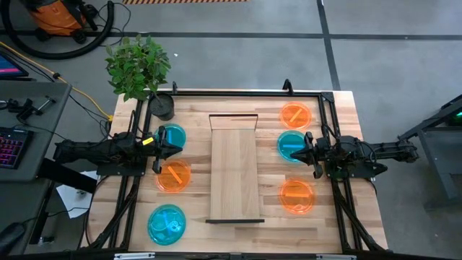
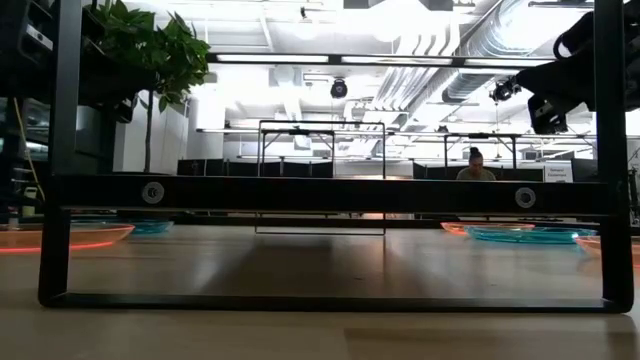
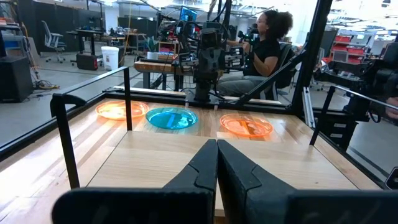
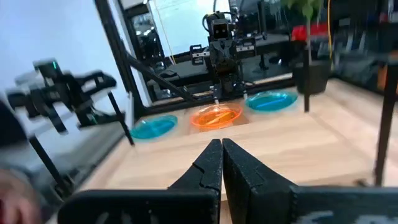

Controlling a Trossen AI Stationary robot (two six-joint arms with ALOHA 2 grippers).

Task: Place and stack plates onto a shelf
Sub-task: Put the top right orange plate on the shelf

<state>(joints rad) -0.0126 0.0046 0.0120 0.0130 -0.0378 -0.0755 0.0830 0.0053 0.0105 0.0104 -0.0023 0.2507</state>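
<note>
Your shelf [image 1: 234, 170] runs lengthwise down the table's middle with three plates either side, and the orange plate [image 1: 173, 176] lies just beside and below your left gripper [image 1: 160, 149], both grippers' fingers pressed together, empty.

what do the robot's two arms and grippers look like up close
Both arms are dark, nearly black, built of jointed segments with thin black cables along them. The left gripper has a small yellow mark near its wrist; the right gripper shows none. Each ends in two matte black, angular fingers tapering to blunt wedge tips.
</note>
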